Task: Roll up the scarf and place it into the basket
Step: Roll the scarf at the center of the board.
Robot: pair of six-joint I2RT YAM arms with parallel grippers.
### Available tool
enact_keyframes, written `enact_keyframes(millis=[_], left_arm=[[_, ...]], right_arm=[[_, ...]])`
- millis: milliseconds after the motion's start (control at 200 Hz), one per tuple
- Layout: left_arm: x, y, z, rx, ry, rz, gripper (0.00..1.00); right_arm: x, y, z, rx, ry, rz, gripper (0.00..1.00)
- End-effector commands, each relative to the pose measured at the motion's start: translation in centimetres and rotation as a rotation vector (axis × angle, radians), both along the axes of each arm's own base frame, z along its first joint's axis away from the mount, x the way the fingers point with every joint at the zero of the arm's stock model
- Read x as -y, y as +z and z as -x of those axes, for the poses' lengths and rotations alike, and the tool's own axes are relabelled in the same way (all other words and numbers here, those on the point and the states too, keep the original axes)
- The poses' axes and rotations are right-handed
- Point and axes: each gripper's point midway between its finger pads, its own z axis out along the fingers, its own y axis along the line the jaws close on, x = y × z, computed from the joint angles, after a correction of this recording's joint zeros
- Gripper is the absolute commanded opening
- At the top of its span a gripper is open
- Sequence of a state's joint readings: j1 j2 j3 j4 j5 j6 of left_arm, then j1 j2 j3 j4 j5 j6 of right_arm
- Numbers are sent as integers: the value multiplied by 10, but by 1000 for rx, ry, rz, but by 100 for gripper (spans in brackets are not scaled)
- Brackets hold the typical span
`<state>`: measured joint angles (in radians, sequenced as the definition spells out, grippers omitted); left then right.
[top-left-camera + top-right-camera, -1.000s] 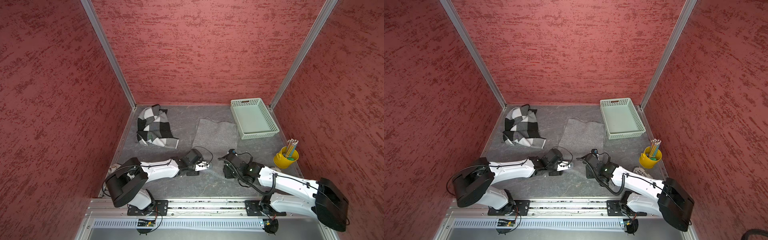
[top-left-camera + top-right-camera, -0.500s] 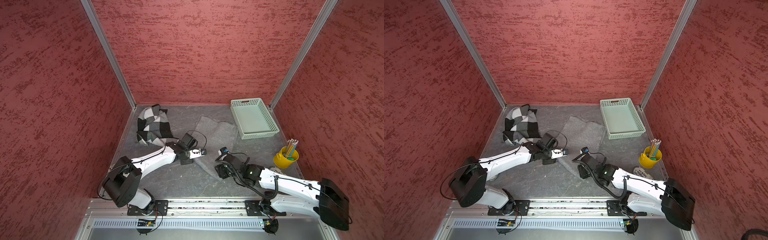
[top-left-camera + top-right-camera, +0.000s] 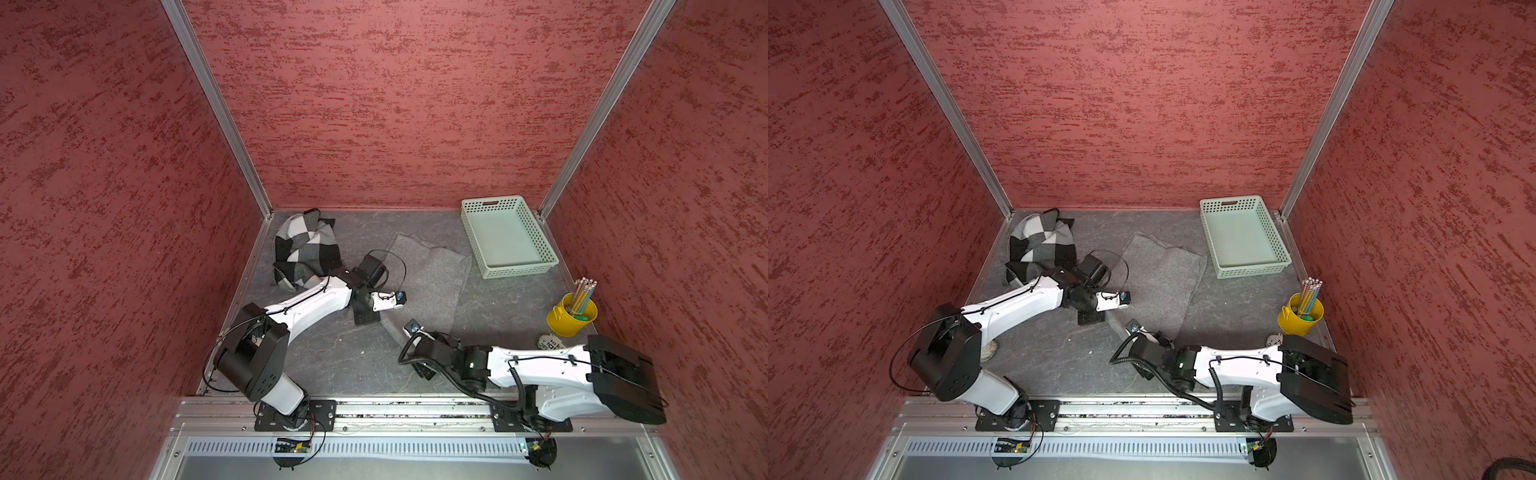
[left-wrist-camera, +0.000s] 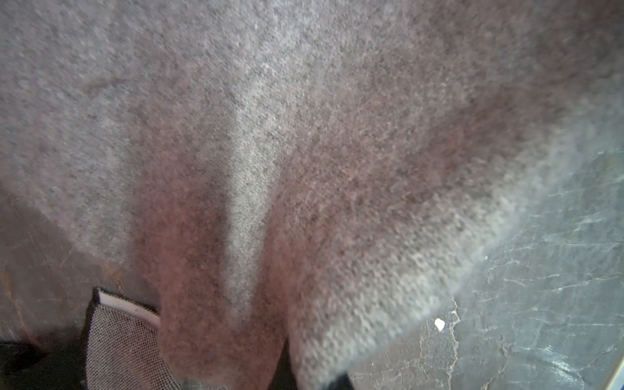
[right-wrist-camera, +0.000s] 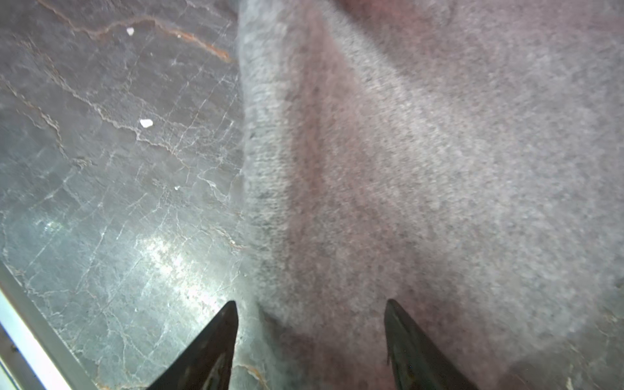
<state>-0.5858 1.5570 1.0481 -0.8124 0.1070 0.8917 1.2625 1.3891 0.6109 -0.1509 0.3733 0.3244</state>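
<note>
The scarf (image 3: 428, 278) is a grey knit cloth lying mid-table, its near corner drawn out toward the front. My left gripper (image 3: 368, 318) is shut on that corner. In the left wrist view the scarf (image 4: 304, 135) bunches into a ridge that runs down into the jaws and hides them. My right gripper (image 5: 309, 314) stands open just in front, its dark fingertips (image 5: 229, 331) straddling the scarf's edge (image 5: 270, 202) without pinching it. The pale mint basket (image 3: 503, 237) sits empty at the back right, apart from both arms.
A black-and-white checkered cloth (image 3: 305, 249) lies crumpled in the back left corner, close behind my left arm. A yellow cup of pencils (image 3: 571, 318) stands at the right edge, beside my right arm. Red walls enclose three sides; a metal rail (image 5: 30, 320) borders the front.
My left gripper has shut on the scarf's near corner and moved back and left. The right jaws have spread wider, and the scarf's near corner now reaches toward the front.
</note>
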Motion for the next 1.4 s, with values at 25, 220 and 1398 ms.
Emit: enact_keyframes(millis=[25,220,1398], left_arm=[[4,1,0,-35,-20,23,0],[6,1,2,-49,-27,42,0],[3,45,17,-441,-58,-2,0]], right_arm=[[-12,7,-10,62,-9,-7,72],[0,-3,-20,92,-98,11,70],[15,60,-49,-581,41,-200,3]])
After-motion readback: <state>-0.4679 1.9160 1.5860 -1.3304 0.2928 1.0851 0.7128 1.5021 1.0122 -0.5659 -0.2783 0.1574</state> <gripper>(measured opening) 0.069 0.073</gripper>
